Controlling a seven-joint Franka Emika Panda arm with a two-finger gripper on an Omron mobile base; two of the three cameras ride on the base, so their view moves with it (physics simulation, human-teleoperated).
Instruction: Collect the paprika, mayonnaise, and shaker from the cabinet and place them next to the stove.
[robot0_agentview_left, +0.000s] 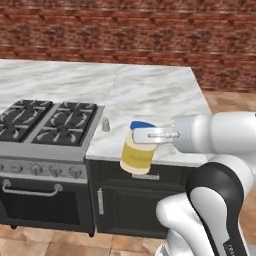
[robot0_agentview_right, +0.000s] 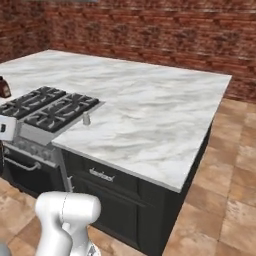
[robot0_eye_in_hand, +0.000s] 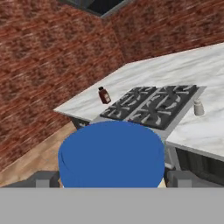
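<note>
My gripper (robot0_agentview_left: 150, 135) is shut on the mayonnaise (robot0_agentview_left: 136, 156), a pale-yellow jar with a blue lid, gripped near the lid. The jar hangs slightly tilted over the counter's front edge, right of the stove (robot0_agentview_left: 50, 122). In the hand view its blue lid (robot0_eye_in_hand: 111, 153) sits between the dark fingertips (robot0_eye_in_hand: 46, 178). The small pale shaker (robot0_agentview_left: 105, 124) stands on the marble just right of the stove, also seen as the shaker (robot0_agentview_right: 86, 118) and the shaker (robot0_eye_in_hand: 198, 107). The paprika (robot0_eye_in_hand: 104, 95), a dark red-brown bottle, stands on the counter left of the stove (robot0_eye_in_hand: 151, 103). The cabinet is in view.
The marble island counter (robot0_agentview_left: 160, 95) stretches wide to the right of the stove. Dark drawers and doors (robot0_agentview_left: 130, 200) sit below it. A brick wall (robot0_agentview_left: 125, 35) runs behind, and tiled floor (robot0_agentview_right: 225, 175) surrounds the island. A dark box (robot0_eye_in_hand: 98, 4) hangs high on the wall.
</note>
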